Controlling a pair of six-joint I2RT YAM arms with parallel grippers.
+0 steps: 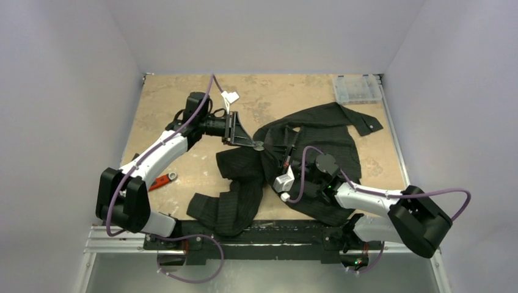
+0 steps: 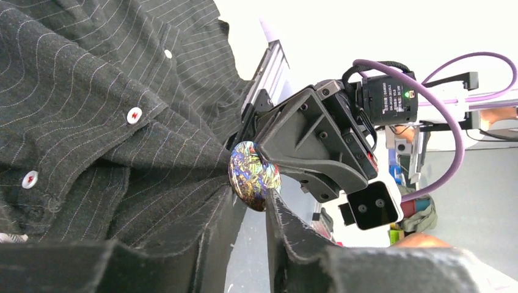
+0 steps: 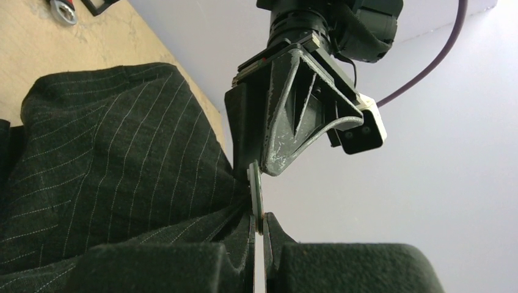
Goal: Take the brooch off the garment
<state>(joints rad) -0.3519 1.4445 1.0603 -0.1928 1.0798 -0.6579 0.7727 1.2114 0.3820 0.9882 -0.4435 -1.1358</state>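
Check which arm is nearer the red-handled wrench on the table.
Left. The left arm runs just beside the red-handled wrench; the right arm lies beyond the garment, on the other side.

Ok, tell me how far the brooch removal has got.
Done: both grippers are at the brooch. In hand: the right gripper is pinched shut on the disc, and the left gripper brackets it with its jaws slightly apart. Left: the brooch is still fixed to the garment, whose cloth bunches up to it. It has not yet come free.
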